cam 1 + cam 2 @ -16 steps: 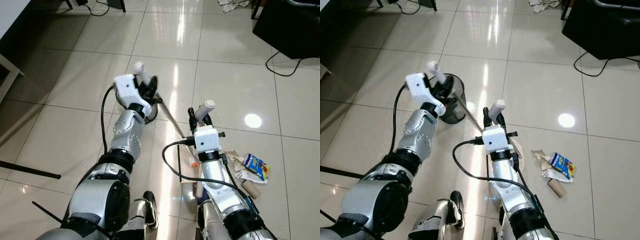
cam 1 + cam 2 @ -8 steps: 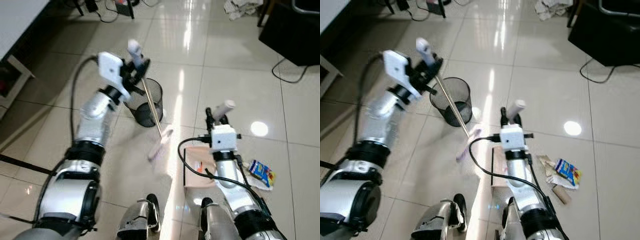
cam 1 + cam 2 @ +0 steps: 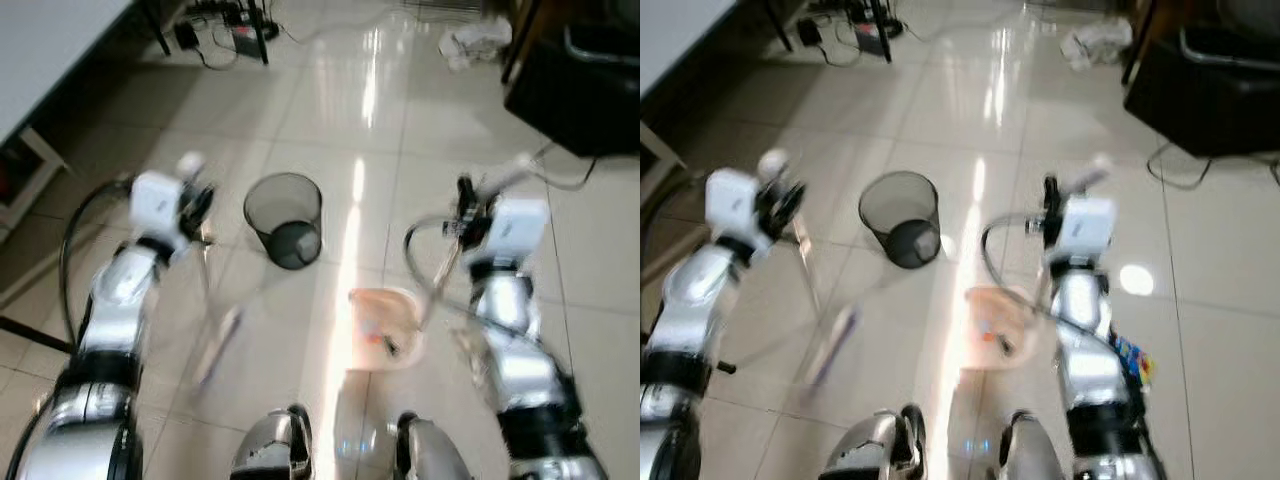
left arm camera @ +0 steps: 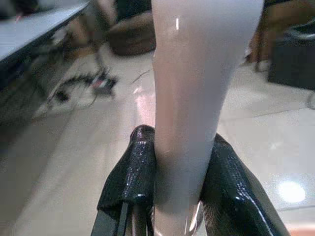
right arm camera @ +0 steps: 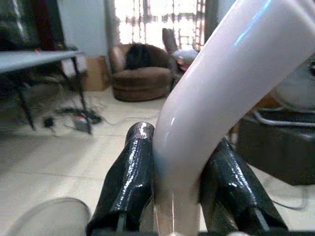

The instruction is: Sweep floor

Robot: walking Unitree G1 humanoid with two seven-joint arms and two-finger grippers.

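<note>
Left hand [image 4: 179,196] around blurred broom handle [image 4: 194,98], head indistinct.

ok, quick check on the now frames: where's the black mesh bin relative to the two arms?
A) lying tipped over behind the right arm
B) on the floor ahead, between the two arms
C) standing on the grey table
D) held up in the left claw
B: the mesh bin stands upright on the tiled floor ahead of the robot, between the left claw, shut on the broom handle, and the right claw, shut on the dustpan handle.
</note>
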